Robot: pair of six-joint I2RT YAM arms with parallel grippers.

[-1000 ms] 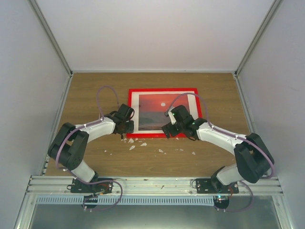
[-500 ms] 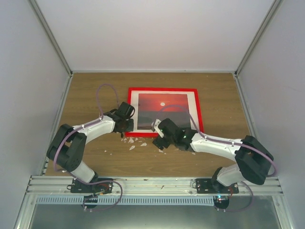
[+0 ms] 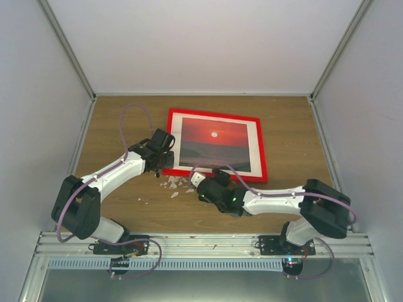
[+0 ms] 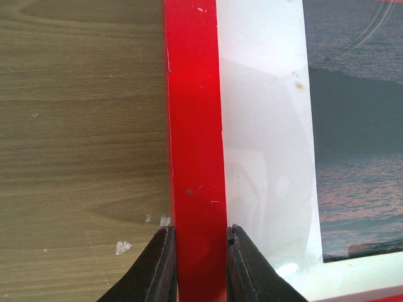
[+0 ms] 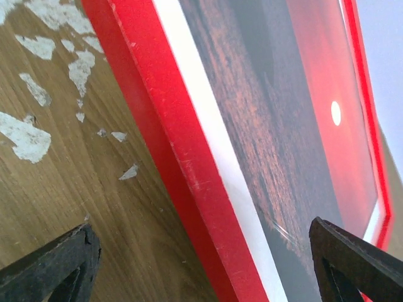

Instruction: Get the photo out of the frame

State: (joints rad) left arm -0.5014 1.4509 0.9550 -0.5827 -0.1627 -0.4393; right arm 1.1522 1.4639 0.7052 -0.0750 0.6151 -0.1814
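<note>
The red frame lies slightly skewed on the wooden table, with the sunset photo inside it behind a white mat. My left gripper is at the frame's left rail. In the left wrist view it is shut on that red rail, one finger on each side, and the photo lies to the right. My right gripper sits at the frame's near rail, a little left of its middle. It stands wide open astride the near rail without touching it, the photo beyond.
Several white flakes are scattered on the table just in front of the frame's near-left corner. Grey enclosure walls close in the left, right and back sides. A metal rail runs along the near edge.
My left gripper has shut on the frame's left rail and the frame has turned a little. My right arm has swung left and toward the near edge, from over the photo to the frame's near rail.
</note>
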